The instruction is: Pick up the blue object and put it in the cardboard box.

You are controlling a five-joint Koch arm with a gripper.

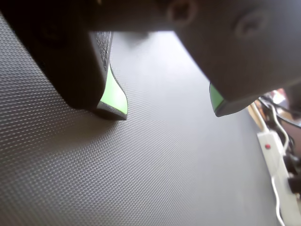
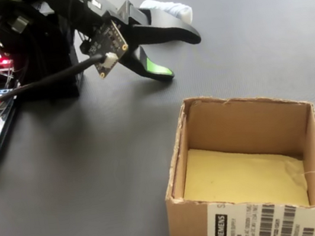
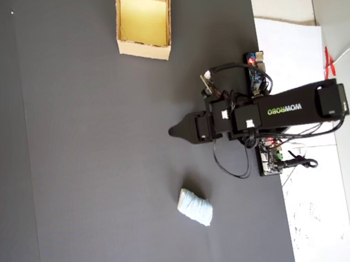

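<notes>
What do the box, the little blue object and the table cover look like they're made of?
Box: raw tan cardboard, torn edges, printed barcode label. Blue object: pale, soft-looking, maybe cloth or sponge; too small to be sure. Table cover: dark matte mat, fine woven-looking texture, probably rubber or foam.

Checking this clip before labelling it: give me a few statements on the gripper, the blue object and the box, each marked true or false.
1. The gripper is open with nothing between its jaws. True.
2. The blue object lies inside the cardboard box. False: it lies on the dark mat, away from the box.
3. The cardboard box holds nothing. True: only its yellowish floor shows.
4. The gripper touches the blue object. False: in the overhead view they are clearly apart.
</notes>
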